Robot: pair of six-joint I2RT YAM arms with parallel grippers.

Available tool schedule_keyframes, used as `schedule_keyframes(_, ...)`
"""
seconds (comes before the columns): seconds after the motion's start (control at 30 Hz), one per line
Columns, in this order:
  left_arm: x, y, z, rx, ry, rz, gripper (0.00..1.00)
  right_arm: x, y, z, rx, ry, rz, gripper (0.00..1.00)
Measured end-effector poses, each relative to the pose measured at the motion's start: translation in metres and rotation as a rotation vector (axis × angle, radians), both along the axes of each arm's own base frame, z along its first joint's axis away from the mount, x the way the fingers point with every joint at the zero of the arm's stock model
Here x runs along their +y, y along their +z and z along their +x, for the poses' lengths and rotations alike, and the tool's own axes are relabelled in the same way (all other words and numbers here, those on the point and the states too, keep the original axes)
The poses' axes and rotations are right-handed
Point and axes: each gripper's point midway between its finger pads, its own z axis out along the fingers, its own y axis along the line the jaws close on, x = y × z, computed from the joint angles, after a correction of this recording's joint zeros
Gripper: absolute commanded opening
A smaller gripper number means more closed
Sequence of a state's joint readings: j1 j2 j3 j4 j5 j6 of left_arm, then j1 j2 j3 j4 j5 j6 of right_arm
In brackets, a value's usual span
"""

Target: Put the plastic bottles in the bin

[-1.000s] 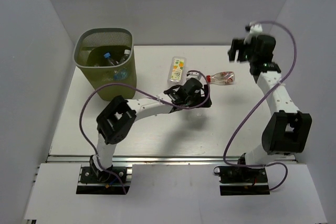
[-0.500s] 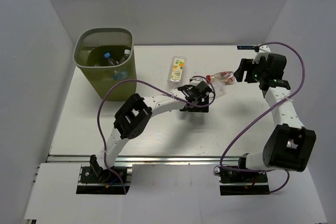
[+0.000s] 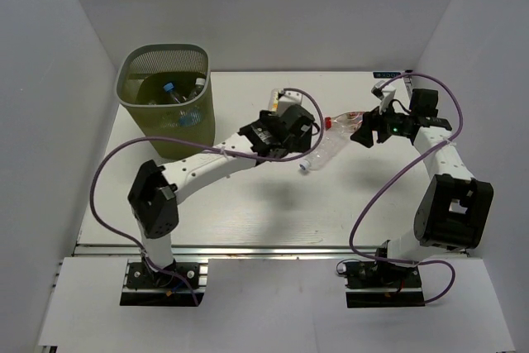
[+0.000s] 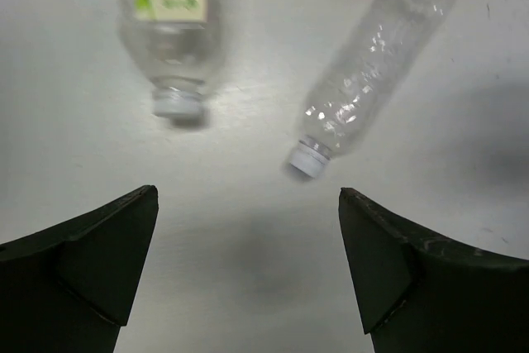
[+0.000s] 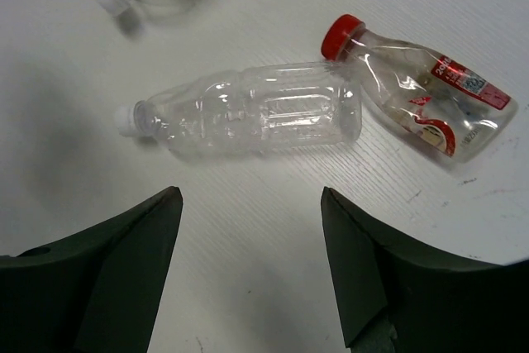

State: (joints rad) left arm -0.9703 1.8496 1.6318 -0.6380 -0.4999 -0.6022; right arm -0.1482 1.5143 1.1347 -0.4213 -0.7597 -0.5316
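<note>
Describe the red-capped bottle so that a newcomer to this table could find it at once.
Start at the green bin at the far left of the table, then look right to three bottles lying flat. The red-capped bottle is the rightmost: crumpled and red-labelled, while the clear bottle and the green-labelled bottle have white caps.

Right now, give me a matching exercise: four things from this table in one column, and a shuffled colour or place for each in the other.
1. mesh bin
2. crumpled bottle
3. unlabelled clear bottle
4. labelled bottle

a. red cap
b. olive green, standing upright
c. white cap, lying apart from the other two
d. white cap, base beside the crumpled one's neck

Pairs: 1-b, 2-a, 3-d, 4-c
</note>
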Motion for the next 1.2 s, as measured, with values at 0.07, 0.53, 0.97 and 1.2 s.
schedule_keyframes(0.07,0.018,0.022,0.009,-0.060,0.027,0.030,1.00,0.004,0.003,-0.001,-0.005,0.020,0.017,0.74)
schedule_keyframes(0.53,0.084,-0.067,0.059,0.150,0.062,0.267,1.00,0.011,0.003,-0.013,0.005,0.043,0.051,0.72)
schedule_keyframes(0.97,0.045,-0.089,0.071,0.212,-0.090,0.177,0.97,0.012,-0.001,-0.017,0.019,0.036,0.061,0.71)
schedule_keyframes(1.2,0.044,-0.103,0.071,0.233,-0.085,0.187,0.89,0.013,0.000,-0.017,0.030,0.030,0.074,0.70)
